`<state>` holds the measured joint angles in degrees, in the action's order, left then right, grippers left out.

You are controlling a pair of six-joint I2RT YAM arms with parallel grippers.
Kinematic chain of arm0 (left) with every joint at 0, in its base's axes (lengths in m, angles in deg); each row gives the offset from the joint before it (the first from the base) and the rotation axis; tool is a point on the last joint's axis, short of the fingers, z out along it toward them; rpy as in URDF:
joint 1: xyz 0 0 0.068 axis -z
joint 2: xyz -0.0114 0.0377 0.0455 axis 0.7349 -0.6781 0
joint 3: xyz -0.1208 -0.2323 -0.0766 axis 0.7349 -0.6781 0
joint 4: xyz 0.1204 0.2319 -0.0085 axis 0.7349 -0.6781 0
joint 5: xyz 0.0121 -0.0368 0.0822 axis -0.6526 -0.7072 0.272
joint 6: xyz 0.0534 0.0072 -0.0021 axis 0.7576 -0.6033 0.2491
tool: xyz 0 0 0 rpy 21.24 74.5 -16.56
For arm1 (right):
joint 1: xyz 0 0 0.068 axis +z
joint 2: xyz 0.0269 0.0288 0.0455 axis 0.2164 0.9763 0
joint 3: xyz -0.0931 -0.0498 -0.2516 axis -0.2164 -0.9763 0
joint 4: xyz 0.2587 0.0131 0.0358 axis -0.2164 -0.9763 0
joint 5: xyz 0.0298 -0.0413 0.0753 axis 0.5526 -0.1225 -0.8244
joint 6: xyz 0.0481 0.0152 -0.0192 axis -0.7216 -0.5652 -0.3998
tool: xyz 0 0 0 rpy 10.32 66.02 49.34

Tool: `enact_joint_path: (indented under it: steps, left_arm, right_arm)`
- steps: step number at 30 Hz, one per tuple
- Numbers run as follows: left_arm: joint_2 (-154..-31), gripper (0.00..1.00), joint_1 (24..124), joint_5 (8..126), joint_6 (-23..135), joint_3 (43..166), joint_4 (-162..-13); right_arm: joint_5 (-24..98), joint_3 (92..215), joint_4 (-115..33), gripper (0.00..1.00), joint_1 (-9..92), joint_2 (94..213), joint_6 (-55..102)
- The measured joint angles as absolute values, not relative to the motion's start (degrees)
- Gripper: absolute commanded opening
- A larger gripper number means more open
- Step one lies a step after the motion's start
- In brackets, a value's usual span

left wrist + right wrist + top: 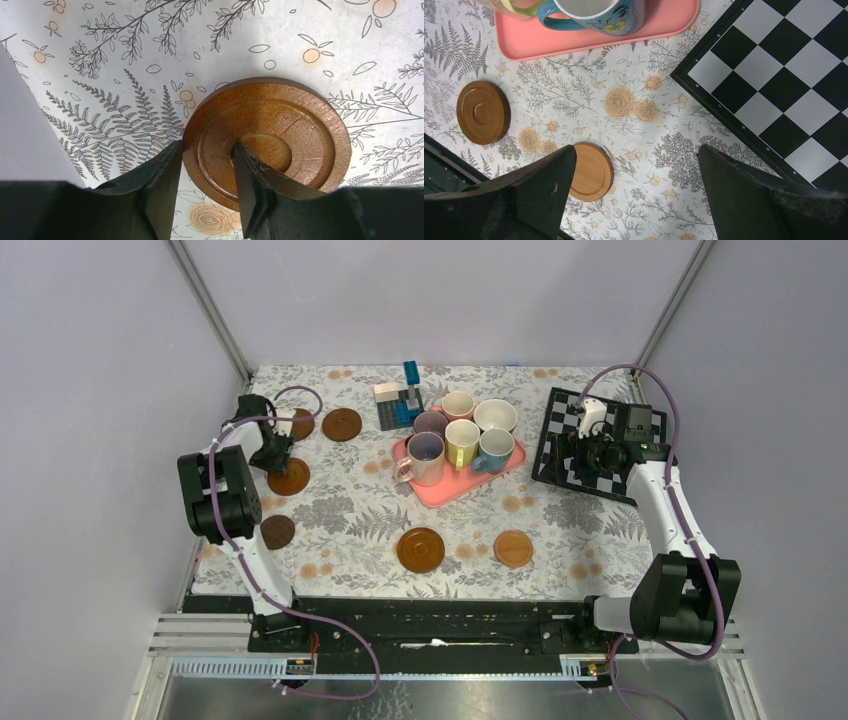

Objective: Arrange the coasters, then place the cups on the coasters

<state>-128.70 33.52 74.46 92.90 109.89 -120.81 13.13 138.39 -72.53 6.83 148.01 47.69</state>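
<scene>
Several brown coasters lie on the floral tablecloth: two at the back left (pixel 342 424), one at the left (pixel 277 531) and two at the front (pixel 420 549) (pixel 513 548). My left gripper (pixel 272 456) (pixel 207 150) is down on another coaster (pixel 290 478) (pixel 280 125). It stands part open astride the rim, one finger (pixel 162 185) outside it and the other (pixel 252 190) in the ring groove. Several cups (pixel 426 458) (pixel 599 15) stand on a pink tray (pixel 450 490) (pixel 574 42). My right gripper (pixel 590 452) (pixel 634 190) hangs wide open and empty by the chessboard, behind a light coaster (pixel 591 172).
A black-and-white chessboard (pixel 560 440) (pixel 784 75) lies at the back right. A grey and blue block build (pixel 400 400) stands behind the tray. A darker coaster (pixel 483 112) lies near the table's front edge.
</scene>
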Motion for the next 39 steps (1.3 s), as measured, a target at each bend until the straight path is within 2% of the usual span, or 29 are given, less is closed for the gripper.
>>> enact_joint_path:
  steps: [18, 27, 32, 33, 39]
  left_arm:
    - [-128.7, 0.48, 33.11, 74.15, 92.03, 111.05, -121.68]
    - [-117.16, 0.65, 34.96, 64.17, 92.66, 113.39, -126.58]
    - [-102.43, 0.66, 46.66, 56.56, 95.48, 105.89, -127.74]
    - [-101.82, 0.67, 47.4, 56.14, 95.57, 105.45, -127.91]
    - [-95.05, 0.68, 67.05, 54.37, 96.31, 96.38, -128.87]
  right_arm:
    - [13.13, 138.39, -72.53, 0.98, 6.83, 148.01, 47.72]
    - [13.02, 138.39, -72.53, 0.98, 6.83, 148.01, 47.65]
    - [12.91, 138.39, -72.53, 0.98, 6.83, 147.8, 47.3]
    - [12.91, 138.39, -72.51, 0.98, 6.83, 147.69, 47.19]
    - [12.88, 138.39, -72.36, 0.98, 6.83, 147.27, 46.73]
